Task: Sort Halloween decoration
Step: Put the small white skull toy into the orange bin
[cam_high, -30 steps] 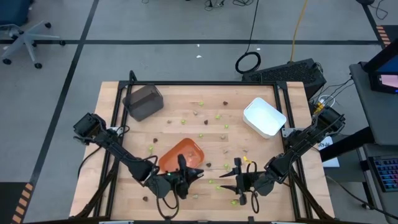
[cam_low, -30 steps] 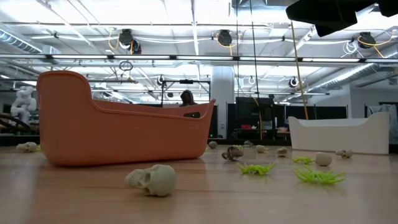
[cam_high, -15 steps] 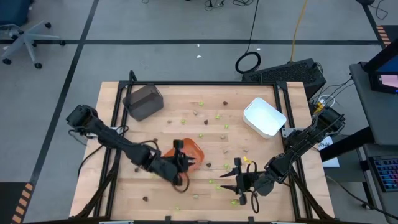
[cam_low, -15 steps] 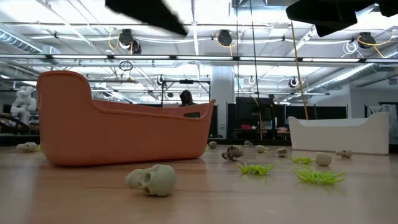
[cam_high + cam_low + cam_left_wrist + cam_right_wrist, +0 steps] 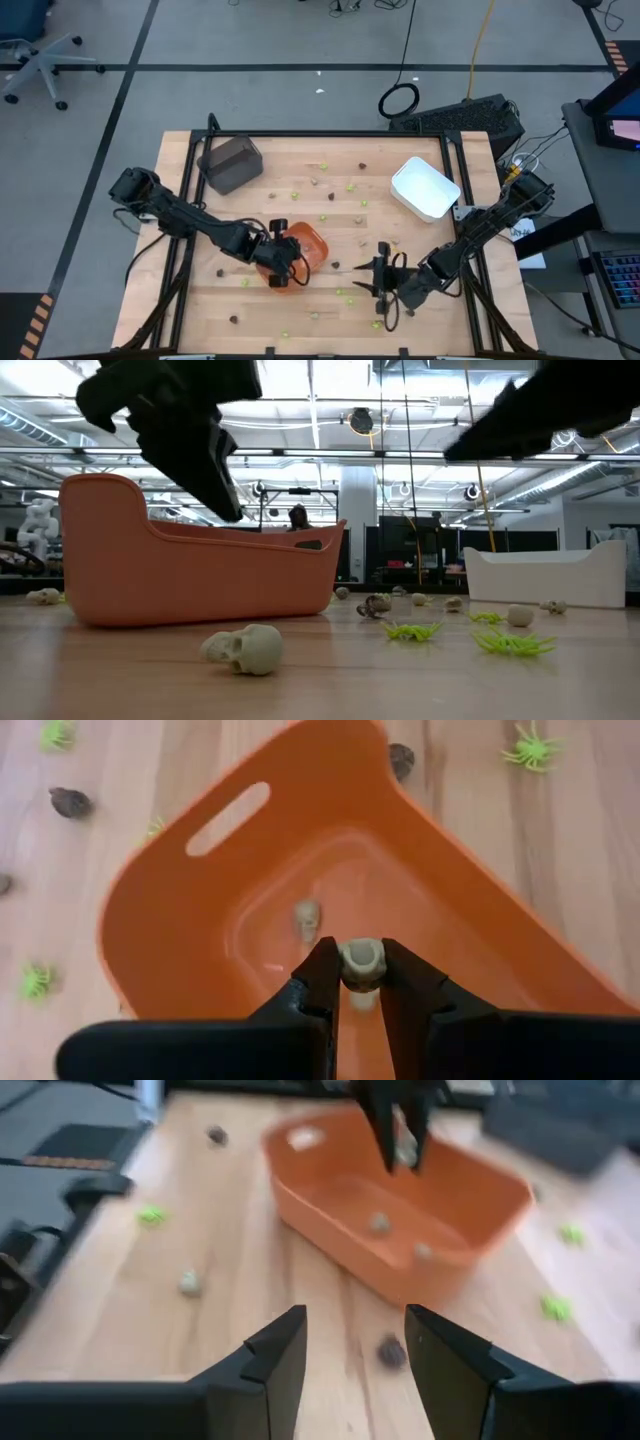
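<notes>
Over the last second the left arm has swung down from just beside the orange tray to hang over it, and the right arm has edged in towards the same tray.

Starting at the left: the dark grey tray (image 5: 230,163) sits at the far left corner, and nothing can be made out inside it. The left end effector (image 5: 356,982) is poised above the orange tray's open top, its fingers nearly closed on a tan-grey skull (image 5: 360,963), not yet let go. Below it another tan-grey skull (image 5: 308,920) already lies on the tray floor, and the right wrist view shows at least two pale pieces in there.

Further right, the right end effector (image 5: 350,1350) hovers low beside the tray with its fingers apart and nothing between them. The white tray (image 5: 425,188) stands at the far right.

The sort looks early. Many lime-green spiders (image 5: 512,644), dark brown pieces (image 5: 70,802) and a few more skulls (image 5: 243,650) are scattered loose across the wood, between and around all three trays. Judging by this, only a small share of the tan-grey pieces is binned; the green and brown sorts appear untouched.
</notes>
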Tool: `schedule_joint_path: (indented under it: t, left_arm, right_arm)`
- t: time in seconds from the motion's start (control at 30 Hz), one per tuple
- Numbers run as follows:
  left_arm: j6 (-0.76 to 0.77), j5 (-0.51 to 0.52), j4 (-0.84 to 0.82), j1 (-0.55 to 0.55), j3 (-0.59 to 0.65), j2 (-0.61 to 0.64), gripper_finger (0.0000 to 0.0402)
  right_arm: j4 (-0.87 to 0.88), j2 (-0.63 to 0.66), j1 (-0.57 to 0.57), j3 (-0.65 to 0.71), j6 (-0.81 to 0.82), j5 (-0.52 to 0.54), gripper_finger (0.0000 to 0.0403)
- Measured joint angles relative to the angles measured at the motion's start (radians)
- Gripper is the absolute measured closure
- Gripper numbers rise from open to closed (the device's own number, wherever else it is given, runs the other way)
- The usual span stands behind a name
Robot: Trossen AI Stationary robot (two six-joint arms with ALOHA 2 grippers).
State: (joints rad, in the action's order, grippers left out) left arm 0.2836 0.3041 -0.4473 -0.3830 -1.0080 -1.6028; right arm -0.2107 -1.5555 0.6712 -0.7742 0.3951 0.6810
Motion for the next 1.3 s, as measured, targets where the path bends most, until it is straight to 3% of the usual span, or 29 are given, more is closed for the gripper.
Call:
schedule_joint_path:
  t: [0.1, 0.23, 0.4, 0.53, 0.73, 1.03, 1.3]
  left_arm:
    - [0.001, -0.009, -0.014, 0.005, 0.001, 0.0, 0.0345]
    - [0.0, 0.002, -0.011, 0.003, 0.002, 0.0, 0.03]
    - [0.0, 0.104, -0.009, 0.003, 0.002, 0.0, 0.0229]
    - [0.027, 0.151, -0.004, -0.012, 0.002, 0.0, 0.0197]
    - [0.078, 0.208, 0.048, -0.08, 0.002, 0.0, 0.0192]
    - [0.077, 0.397, 0.215, -0.196, 0.002, 0.0, 0.0192]
    - [0.077, 0.42, 0.241, -0.23, 0.002, 0.0, 0.0192]
  right_arm:
    - [0.075, 0.005, -0.024, 0.0, 0.119, -0.012, 0.0248]
    - [0.199, 0.009, -0.069, 0.0, 0.239, -0.088, 0.0248]
    - [0.385, 0.012, -0.11, 0.0, 0.345, -0.135, 0.0248]
    - [0.517, 0.012, -0.118, 0.0, 0.372, -0.136, 0.0248]
    - [0.72, 0.012, -0.117, 0.0, 0.423, -0.165, 0.0248]
    - [0.924, 0.012, -0.114, 0.0, 0.48, -0.156, 0.0248]
    - [0.986, 0.125, -0.107, 0.0, 0.381, -0.207, 0.0248]
